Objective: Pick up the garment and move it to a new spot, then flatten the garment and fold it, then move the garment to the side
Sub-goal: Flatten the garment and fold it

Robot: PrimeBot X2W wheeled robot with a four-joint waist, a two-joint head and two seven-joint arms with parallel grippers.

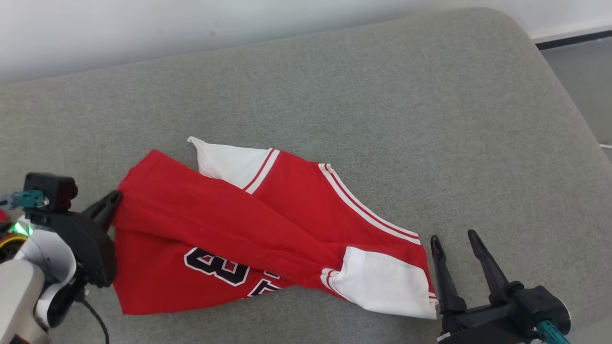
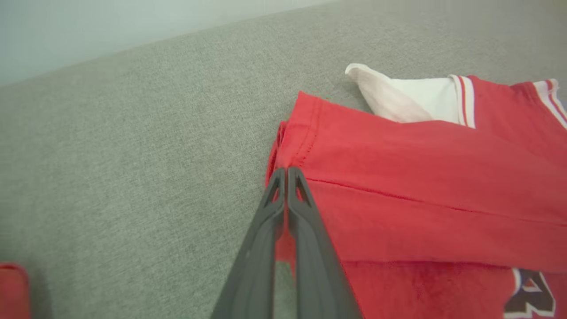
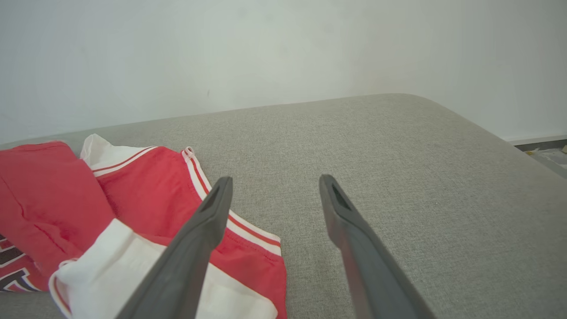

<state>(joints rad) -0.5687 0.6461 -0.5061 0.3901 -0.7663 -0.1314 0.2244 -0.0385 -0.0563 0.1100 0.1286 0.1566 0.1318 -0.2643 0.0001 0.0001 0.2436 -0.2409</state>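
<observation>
Left gripper [image 1: 112,201] pressed together, pinching the garment [image 1: 267,220] at its red hem, evidently a hold for lifting. Right gripper [image 1: 453,237] spread and empty, just beside the white sleeve [image 1: 382,282]. The garment lies rumpled, folded over itself, on the grey cushion [image 1: 334,95].

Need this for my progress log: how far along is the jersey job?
Early. Nothing looks finished: the garment lies bunched on the grey cushion, a red flap draped across its lettering. In hand: the left gripper has its fingers shut on the red hem edge; the right gripper is open beside a white sleeve. Left: relocating, flattening, folding, moving aside.
</observation>
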